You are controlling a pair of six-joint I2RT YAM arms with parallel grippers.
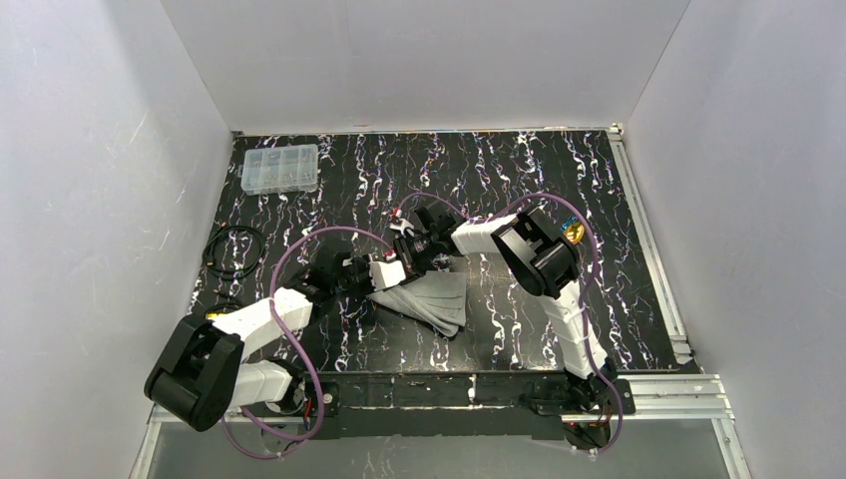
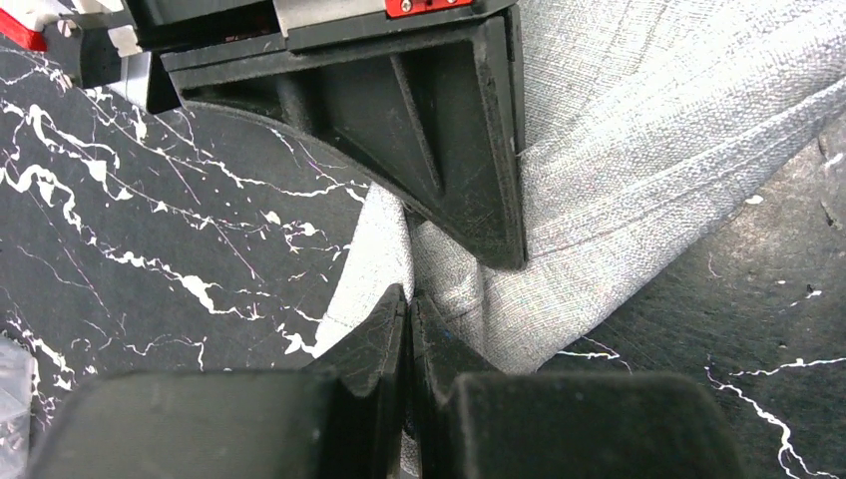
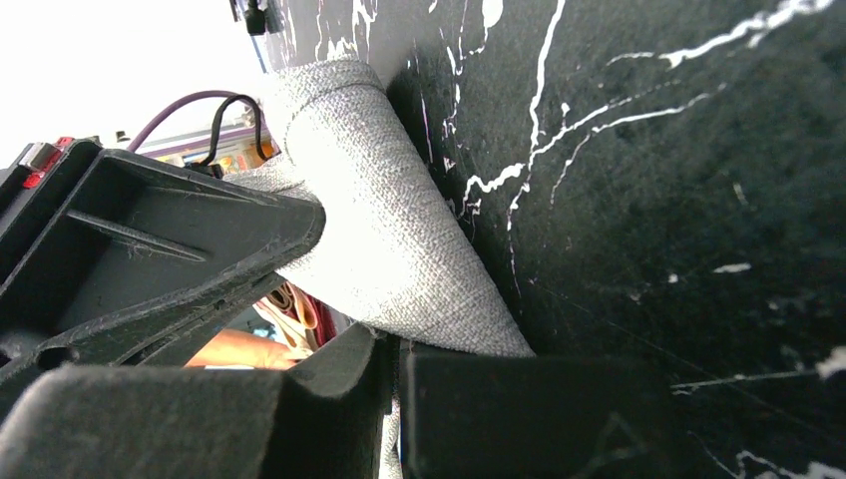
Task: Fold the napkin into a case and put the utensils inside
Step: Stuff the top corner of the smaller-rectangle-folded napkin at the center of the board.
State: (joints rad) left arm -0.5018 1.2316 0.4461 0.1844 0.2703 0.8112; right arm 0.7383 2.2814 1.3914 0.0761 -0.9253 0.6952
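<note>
We list a black, white-veined table (image 1: 499,170) enclosed by white walls, with a clear box (image 1: 280,168) at its far left corner. At the table's middle lies the bunched grey napkin (image 1: 429,297), pinched by both the left gripper (image 2: 409,304) and the right gripper (image 3: 391,349).

Robotics lab cell, white panel walls (image 1: 100,150), black marbled table (image 1: 499,170), aluminium base rail (image 1: 658,389)
</note>
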